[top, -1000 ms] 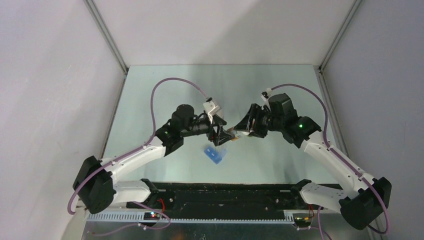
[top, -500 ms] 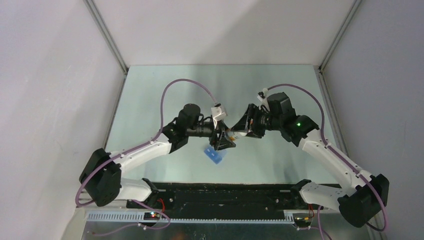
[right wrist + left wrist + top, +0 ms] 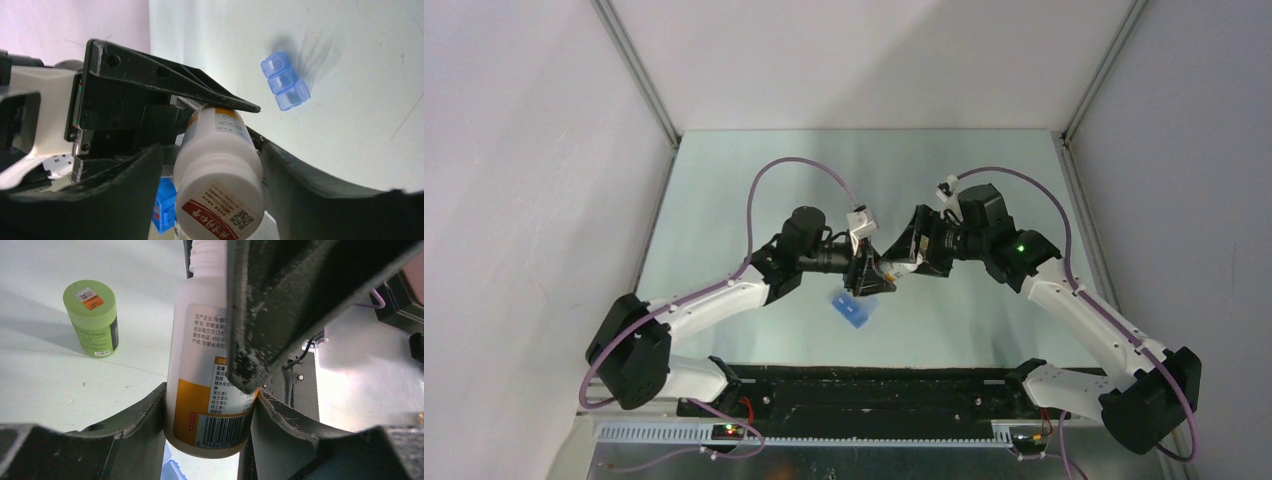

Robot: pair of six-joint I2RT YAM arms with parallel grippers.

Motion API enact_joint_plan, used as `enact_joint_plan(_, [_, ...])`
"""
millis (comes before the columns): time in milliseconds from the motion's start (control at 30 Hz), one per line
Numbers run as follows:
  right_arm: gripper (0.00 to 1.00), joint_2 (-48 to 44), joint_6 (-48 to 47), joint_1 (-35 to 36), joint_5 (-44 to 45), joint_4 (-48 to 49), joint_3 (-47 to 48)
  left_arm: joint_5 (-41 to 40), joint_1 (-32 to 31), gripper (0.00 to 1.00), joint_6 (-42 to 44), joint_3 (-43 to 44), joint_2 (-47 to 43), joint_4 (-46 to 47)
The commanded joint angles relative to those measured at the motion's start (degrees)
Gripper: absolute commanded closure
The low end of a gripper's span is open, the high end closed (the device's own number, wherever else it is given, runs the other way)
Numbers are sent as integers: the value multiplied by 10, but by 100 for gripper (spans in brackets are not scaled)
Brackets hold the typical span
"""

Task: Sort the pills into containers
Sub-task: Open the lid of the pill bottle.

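Note:
A white bottle (image 3: 886,268) with an orange label hangs above the table between both arms. My left gripper (image 3: 209,405) is shut on the bottle's (image 3: 210,365) base, and both fingers press its sides. My right gripper (image 3: 212,150) stands open around the capped end of the bottle (image 3: 220,170), with a gap on each side. The translucent blue pill box (image 3: 854,309) lies on the table just below the grippers, and its containers (image 3: 285,81) show as a short row of closed squares. The pills are out of view.
A green round bottle (image 3: 92,317) stands upright on the table to the left in the left wrist view. A darker blue piece (image 3: 162,205) shows behind the white bottle. Grey walls enclose the table (image 3: 754,180) on three sides.
My left gripper closed on the bottle's base. My right gripper's jaws widened off the bottle's cap end. The pill box stayed put.

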Motion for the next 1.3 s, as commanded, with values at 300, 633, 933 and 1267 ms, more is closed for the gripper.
enact_joint_plan(300, [1, -103, -95, -59, -98, 207, -58, 123, 30, 100, -139, 38, -24, 69])
enact_joint_plan(633, [18, -131, -117, -57, -105, 280, -58, 144, 31, 100, -230, 70, -47, 82])
enact_joint_plan(933, [52, -119, -29, -56, -136, 386, -58, 136, 31, 100, -210, 65, -45, 85])
enact_joint_plan(1267, [70, -101, 38, -57, -174, 407, -58, 111, 31, 100, -177, 60, -62, 83])
